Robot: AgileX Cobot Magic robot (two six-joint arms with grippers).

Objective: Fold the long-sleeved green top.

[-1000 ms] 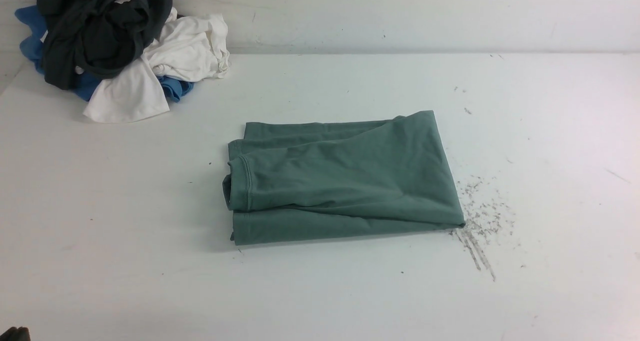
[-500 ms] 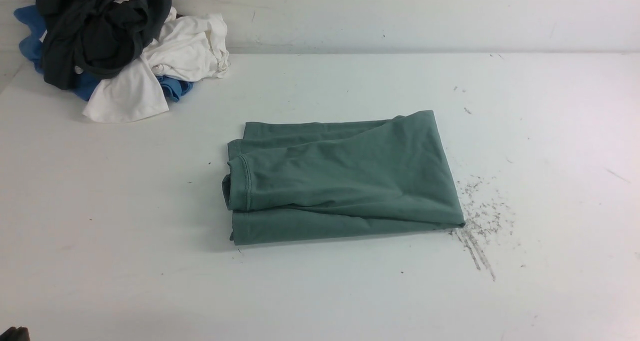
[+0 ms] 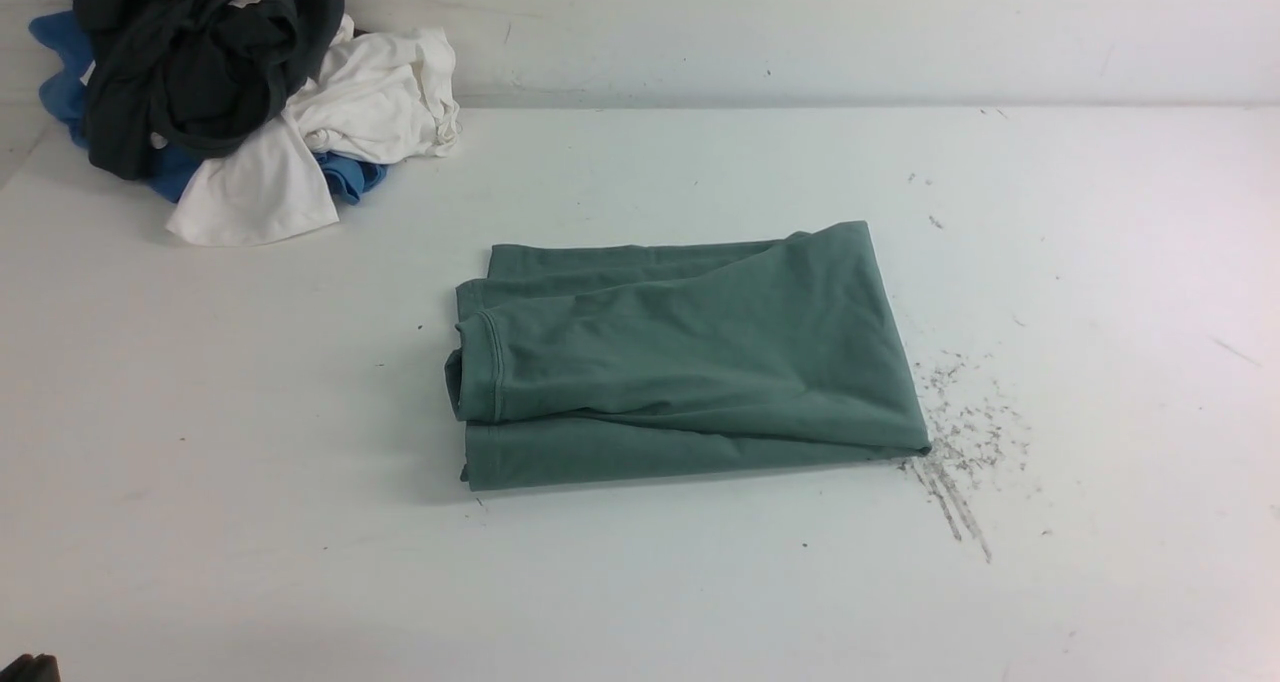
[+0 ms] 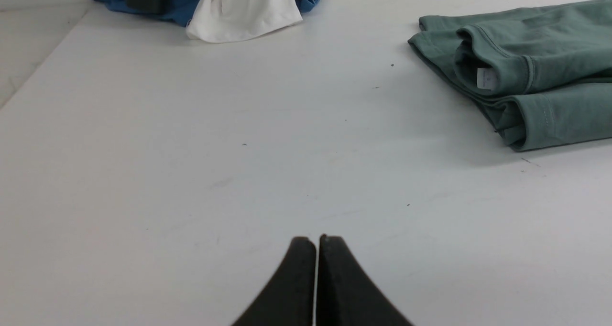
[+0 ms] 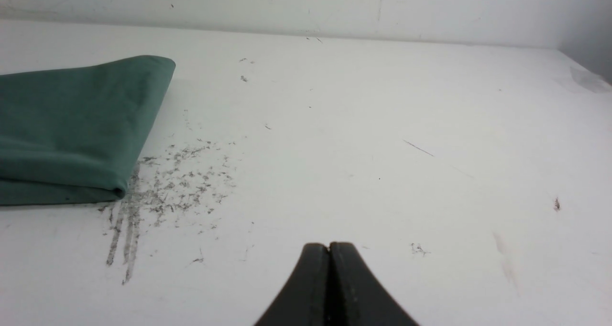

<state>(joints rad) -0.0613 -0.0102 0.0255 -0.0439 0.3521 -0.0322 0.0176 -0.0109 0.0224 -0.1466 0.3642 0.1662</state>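
The green long-sleeved top [image 3: 680, 362] lies folded into a compact rectangle at the middle of the white table, a hemmed edge facing left. In the left wrist view the green top [image 4: 535, 72] shows a small white tag in its folds, far from my left gripper [image 4: 316, 240], which is shut and empty over bare table. My right gripper [image 5: 329, 245] is also shut with nothing in it, well to the right of the top's folded corner [image 5: 71, 125]. Only a dark scrap of the left arm [image 3: 28, 668] shows in the front view's bottom left corner.
A heap of black [image 3: 200, 52], white [image 3: 340, 122] and blue [image 3: 350, 177] garments sits at the back left corner. Grey scuff marks [image 3: 960, 442] stain the table just right of the top. A white wall [image 3: 800, 22] bounds the far edge.
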